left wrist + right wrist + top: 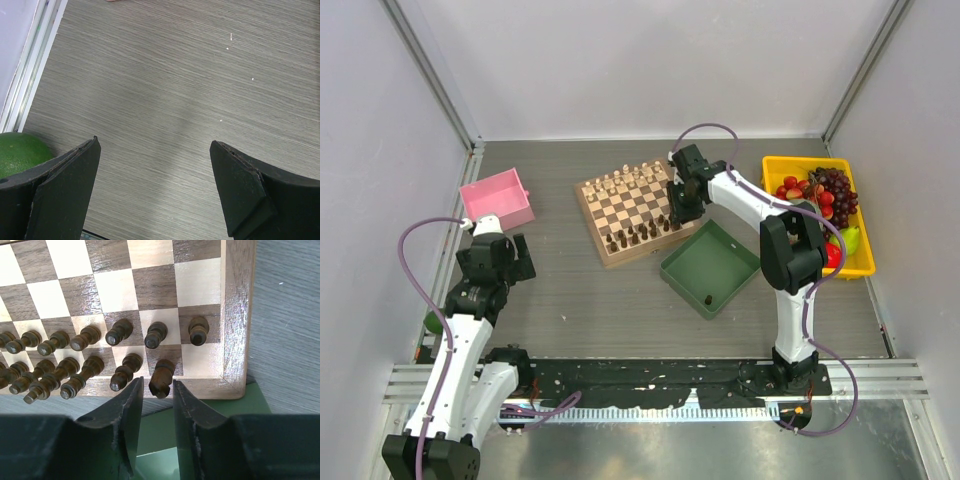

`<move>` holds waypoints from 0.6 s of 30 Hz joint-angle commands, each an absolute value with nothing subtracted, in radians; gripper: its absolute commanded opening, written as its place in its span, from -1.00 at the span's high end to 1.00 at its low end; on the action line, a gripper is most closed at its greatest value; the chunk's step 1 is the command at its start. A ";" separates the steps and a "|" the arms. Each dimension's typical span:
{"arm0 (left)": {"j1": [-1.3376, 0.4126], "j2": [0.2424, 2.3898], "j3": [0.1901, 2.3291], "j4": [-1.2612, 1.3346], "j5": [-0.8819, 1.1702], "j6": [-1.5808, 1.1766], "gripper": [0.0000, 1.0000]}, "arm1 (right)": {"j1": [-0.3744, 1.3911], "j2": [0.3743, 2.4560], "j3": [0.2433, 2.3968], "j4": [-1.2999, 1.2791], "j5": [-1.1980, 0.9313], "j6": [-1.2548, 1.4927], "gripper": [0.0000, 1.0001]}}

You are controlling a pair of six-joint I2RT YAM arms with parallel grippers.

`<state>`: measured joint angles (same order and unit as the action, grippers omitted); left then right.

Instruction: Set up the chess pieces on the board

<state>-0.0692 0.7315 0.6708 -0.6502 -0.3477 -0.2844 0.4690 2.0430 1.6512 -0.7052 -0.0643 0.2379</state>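
The board lies at the table's middle back. Dark chess pieces stand in two rows along its near edge. In the right wrist view these rows fill most squares. A dark knight stands on the back row, one square from the corner. My right gripper straddles it, jaws slightly apart, with a thin gap on each side of the knight. One dark piece lies in the green tray. My left gripper hangs wide open over bare table at the left, holding nothing.
Pale cream chessmen line the board's far edge. A pink box sits back left. A yellow bin of fruit stands at the right. A green fruit lies by the left rail, beside my left fingers.
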 commanded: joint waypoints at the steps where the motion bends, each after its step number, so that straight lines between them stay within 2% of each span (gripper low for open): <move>1: -0.063 0.735 0.716 -0.646 -0.351 -0.281 -0.98 | 0.468 2.029 1.703 -0.699 -0.055 0.232 0.23; 12: -0.064 0.732 0.719 -0.649 -0.341 -0.281 -0.98 | 0.468 1.889 1.686 -0.719 -0.023 0.233 0.17; 18: -0.064 0.719 0.723 -0.653 -0.339 -0.281 -0.98 | 0.468 1.616 1.372 -0.652 0.025 0.278 0.17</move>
<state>-0.0696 0.7349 0.6720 -0.6594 -0.3458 -0.2844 0.4690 1.8431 1.5417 -0.6952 -0.0128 0.2432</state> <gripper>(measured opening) 0.991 0.414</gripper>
